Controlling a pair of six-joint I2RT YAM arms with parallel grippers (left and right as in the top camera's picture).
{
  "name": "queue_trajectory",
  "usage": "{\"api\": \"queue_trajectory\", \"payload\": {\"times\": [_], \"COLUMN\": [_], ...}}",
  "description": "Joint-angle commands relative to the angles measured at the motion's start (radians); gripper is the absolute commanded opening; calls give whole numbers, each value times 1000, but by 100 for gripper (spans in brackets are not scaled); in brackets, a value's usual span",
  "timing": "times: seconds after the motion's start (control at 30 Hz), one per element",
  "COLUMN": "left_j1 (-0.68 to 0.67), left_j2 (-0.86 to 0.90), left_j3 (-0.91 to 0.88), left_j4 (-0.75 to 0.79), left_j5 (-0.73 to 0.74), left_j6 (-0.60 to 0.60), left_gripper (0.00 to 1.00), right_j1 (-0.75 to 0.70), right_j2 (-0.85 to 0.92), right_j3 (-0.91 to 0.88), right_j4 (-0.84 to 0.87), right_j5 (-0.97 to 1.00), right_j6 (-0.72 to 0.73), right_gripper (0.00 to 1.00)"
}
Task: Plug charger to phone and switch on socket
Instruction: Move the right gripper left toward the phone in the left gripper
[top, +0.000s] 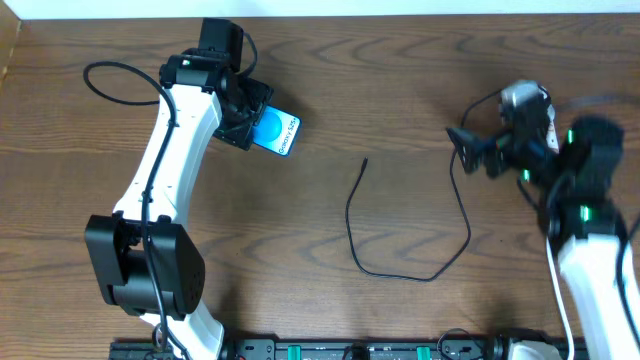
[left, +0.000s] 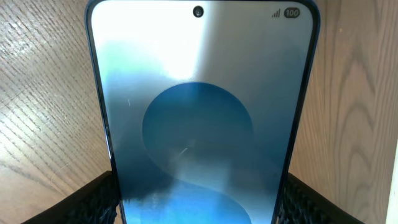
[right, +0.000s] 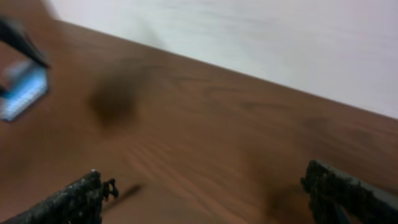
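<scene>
The phone (top: 279, 132) is near the bench's (top: 400, 60) far edge, left of the middle, screen lit. My left claw (left: 199, 202) is on it, and in the wrist view a rubbery finger (left: 93, 199) sits hard against each long side, so I'd call it clamped across the width. It's lifted, not lying flat.

First off: the selfie-camera end is tucked under the claw's wrist, so I reckon the charging port end sticks out from the claw. If so, there's room to get a plug in without re-gripping. Glass and slick edges still mean it could slide or twist if anything pushes on it.

The charger (top: 400, 276) lies loose mid-bench. Its plug tip (top: 365, 160) is well apart from the phone, to the right of it, and the cable loops towards the near edge, then back up to the right arm.

My right claw (right: 208, 199) is spread wide and empty, and its wrist view is smeared. That tip is thin and flat on the wood, so a sloppy descent probably just shoves it away or pinches it crooked. The slack loop could also snag on the arm.

I can't pick out the socket for sure. A pale block (top: 523, 97) by the right arm might be it.
</scene>
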Motion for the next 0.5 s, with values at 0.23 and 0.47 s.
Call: {"api": "queue_trajectory", "payload": {"times": [0.23,0.47], "left_j1": [5,5], "left_j2": [-32,-32], "left_j3": [15,15], "left_j4": [5,4], "left_j5": [-9,-9], "left_j6": [-6,-5], "left_gripper": [7,8], "right_j1": [64,169], "right_j2": [554,780], "right_j3": [359,387], "right_j4": [298,777], "right_j5": [-723,-843], "right_j6": [481,922], "right_gripper": [99,99]}}
